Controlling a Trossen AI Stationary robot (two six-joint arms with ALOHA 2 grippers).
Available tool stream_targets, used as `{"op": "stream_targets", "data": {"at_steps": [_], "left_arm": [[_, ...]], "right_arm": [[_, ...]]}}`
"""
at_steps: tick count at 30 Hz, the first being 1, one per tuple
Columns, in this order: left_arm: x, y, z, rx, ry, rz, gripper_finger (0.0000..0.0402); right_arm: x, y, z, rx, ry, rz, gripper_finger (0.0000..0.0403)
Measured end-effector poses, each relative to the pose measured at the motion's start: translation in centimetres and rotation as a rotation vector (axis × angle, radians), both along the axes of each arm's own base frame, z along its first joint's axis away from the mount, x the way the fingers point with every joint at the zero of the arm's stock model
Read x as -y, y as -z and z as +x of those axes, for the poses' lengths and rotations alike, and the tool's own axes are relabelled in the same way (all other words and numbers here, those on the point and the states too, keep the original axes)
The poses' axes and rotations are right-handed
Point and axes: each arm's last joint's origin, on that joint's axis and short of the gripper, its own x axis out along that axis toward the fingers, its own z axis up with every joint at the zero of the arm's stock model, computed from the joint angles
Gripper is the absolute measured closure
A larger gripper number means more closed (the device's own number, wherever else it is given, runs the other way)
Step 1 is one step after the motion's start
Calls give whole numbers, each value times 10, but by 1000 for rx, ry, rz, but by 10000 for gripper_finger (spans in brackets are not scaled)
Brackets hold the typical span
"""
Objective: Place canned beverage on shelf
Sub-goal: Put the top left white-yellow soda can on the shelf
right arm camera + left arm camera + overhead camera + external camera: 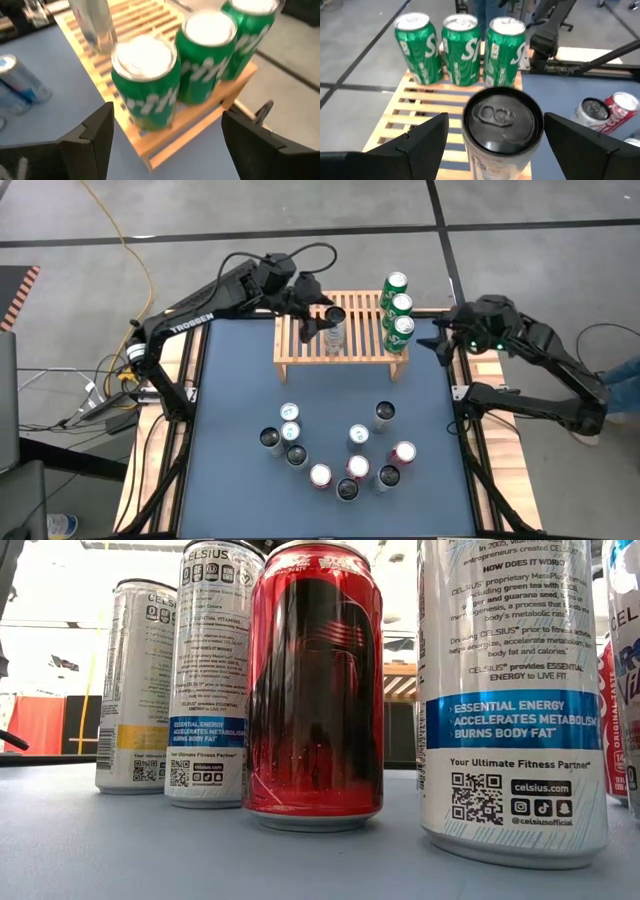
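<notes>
I have the left gripper (492,145) over the middle of the shelf (300,360), its fingers spread wide on either side of a silver can (334,327) and clear of it, so the can is released and stands upright on the slats on its own. Three green cans (397,308) are lined up along the shelf's right end, well apart from the silver one. The right gripper (167,140) is moving just off that right end, jaws open and holding nothing, looking at the green row. The step in hand, as I judge it, is getting the left arm away without disturbing what it has just put down. I would lift straight up until the fingertips are above the can's top before swinging anywhere, because a sideways pull at this height could catch the rim and tip the can, and the gaps between the slats give it a poor footing. After that, the loose cans (340,455) grouped near the front of the worktop (230,380) are next; I would place the following one beside the silver can, leaving finger room on both sides.
</notes>
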Motion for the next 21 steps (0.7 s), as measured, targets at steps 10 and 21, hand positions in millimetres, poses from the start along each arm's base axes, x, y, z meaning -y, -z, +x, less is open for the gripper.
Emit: {"op": "stream_targets", "data": {"at_steps": [10, 21], "left_arm": [[0, -6, -7, 14, -6, 2, 90], [10, -32, -31, 53, -85, 44, 90]], "right_arm": [[9, -33, 18, 84, -46, -110, 97], [39, -65, 101, 63, -236, -287, 97]]}}
